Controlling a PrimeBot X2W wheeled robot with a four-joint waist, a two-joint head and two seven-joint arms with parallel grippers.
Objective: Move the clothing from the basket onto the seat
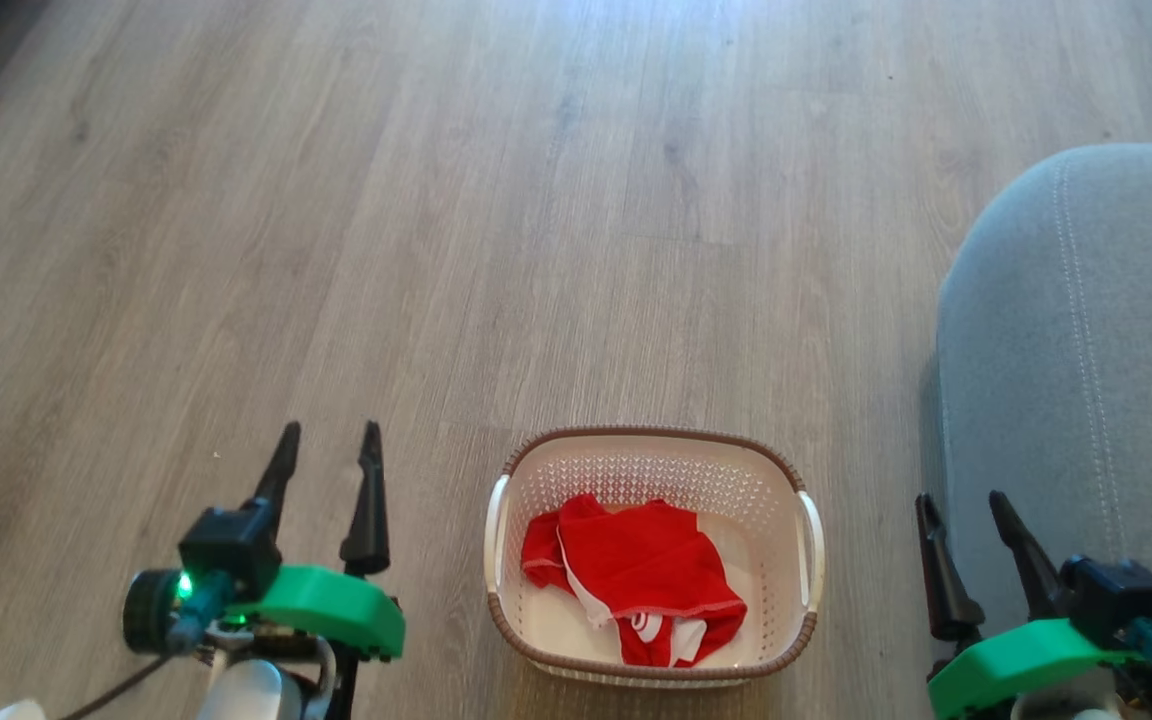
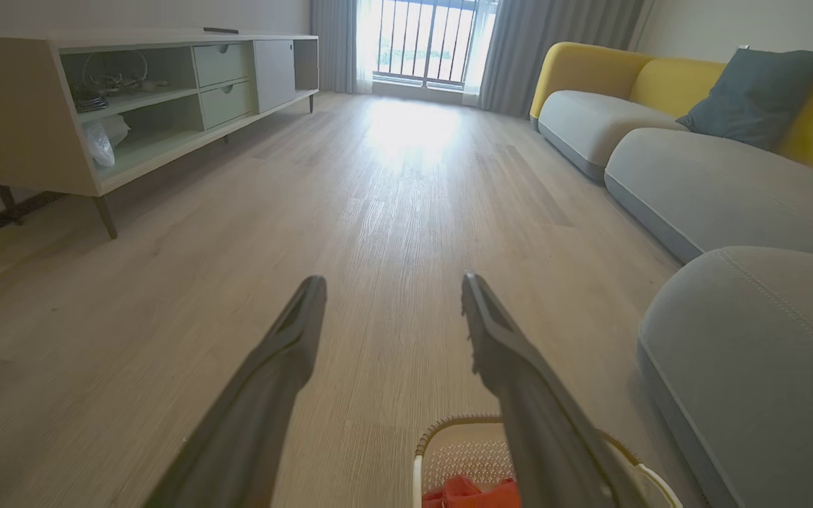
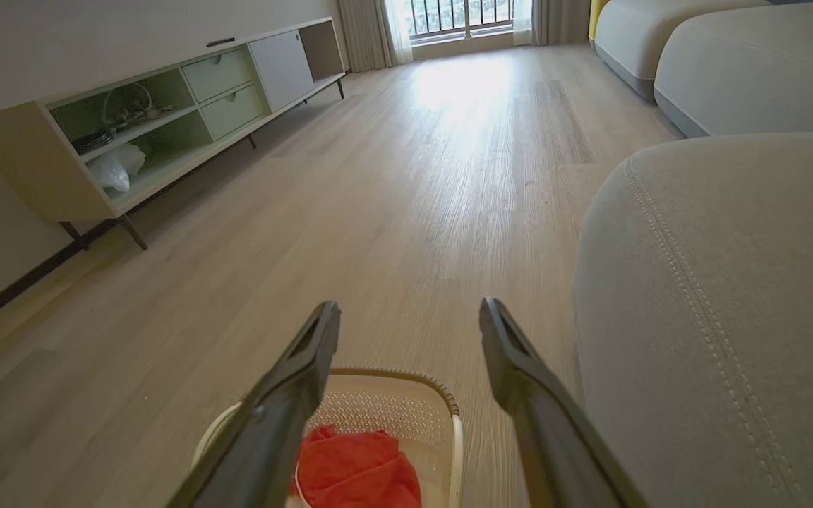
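Red clothing w/ white trim bunched inside basket on wood floor; seat near, on basket's R. White print on cloth is folded, unreadable. L gripper & R gripper both spread, holding nothing, flanking basket.

The pale wood-look plank floor runs the full length of the room, and there's a bright patch of daylight glaring off it at the far end. That light comes through a tall window with dark vertical bars, grey curtains drawn back on both sides. Along a plain pale wall stands a long low cabinet on thin dark legs, with open shelves, two green drawers and a closed door. A clear plastic bag sits on its lower shelf. Opposite is a sofa with a yellow back and grey cushions, a blue-grey pillow propped against it.
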